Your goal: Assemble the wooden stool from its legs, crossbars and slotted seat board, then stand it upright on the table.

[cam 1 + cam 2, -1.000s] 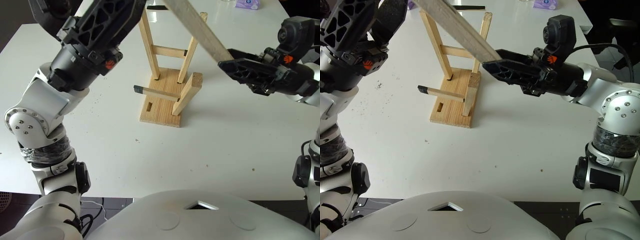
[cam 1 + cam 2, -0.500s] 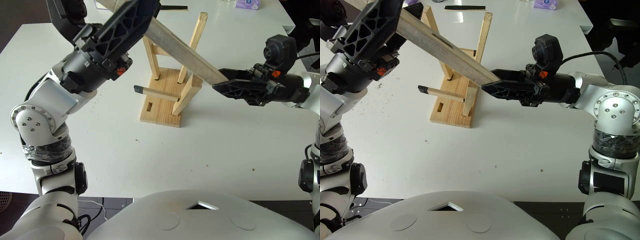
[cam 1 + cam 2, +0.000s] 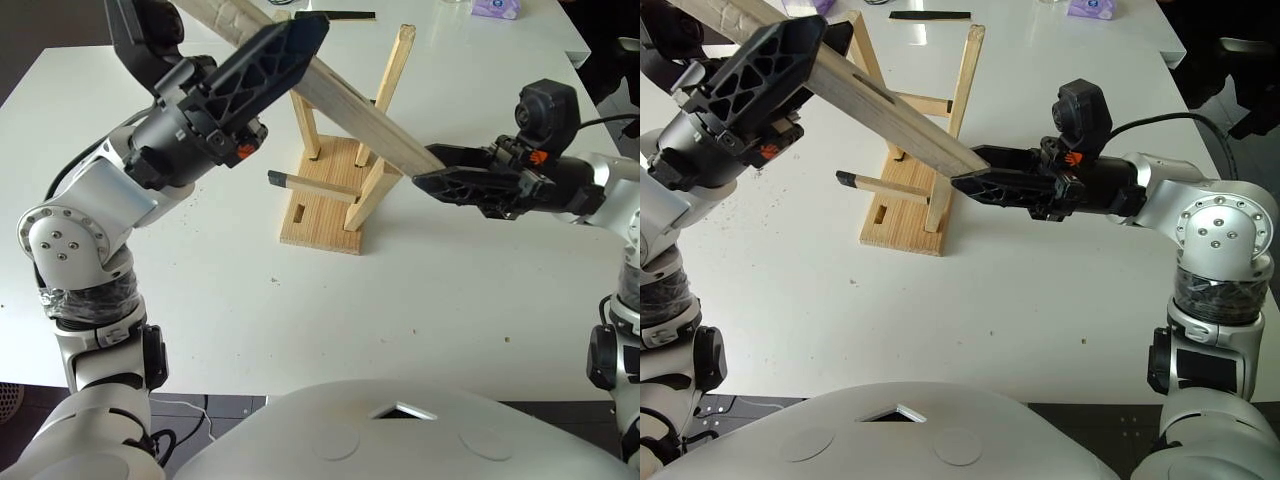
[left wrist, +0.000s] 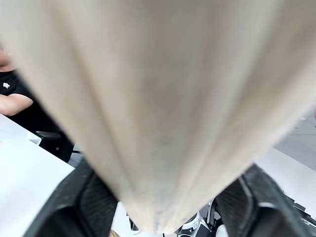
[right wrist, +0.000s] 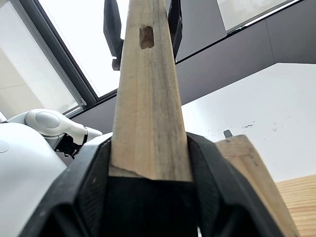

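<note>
A long wooden leg [image 3: 365, 115] slants in the air above the stool parts, held at both ends. My left gripper [image 3: 308, 38] is shut on its upper part, and my right gripper [image 3: 428, 180] is shut on its lower end [image 5: 148, 98]. Beneath it the slotted seat board [image 3: 305, 228] lies flat on the table. Two upright legs joined by a crossbar [image 3: 340, 100] stand in the board. A shorter leg [image 3: 375, 190] leans at the board's near right, with a black-tipped crossbar [image 3: 310, 184] sticking out to the left. The held leg shows a small mortise [image 5: 146, 36].
A black strip [image 3: 345, 15] and a purple packet [image 3: 495, 8] lie at the table's [image 3: 450, 290] far edge. The white table is open in front of the board and to its left and right.
My right gripper has lowered the long leg, and its right end has come down and left until it is next to the short leg's top. The stool parts on the table have not moved.
</note>
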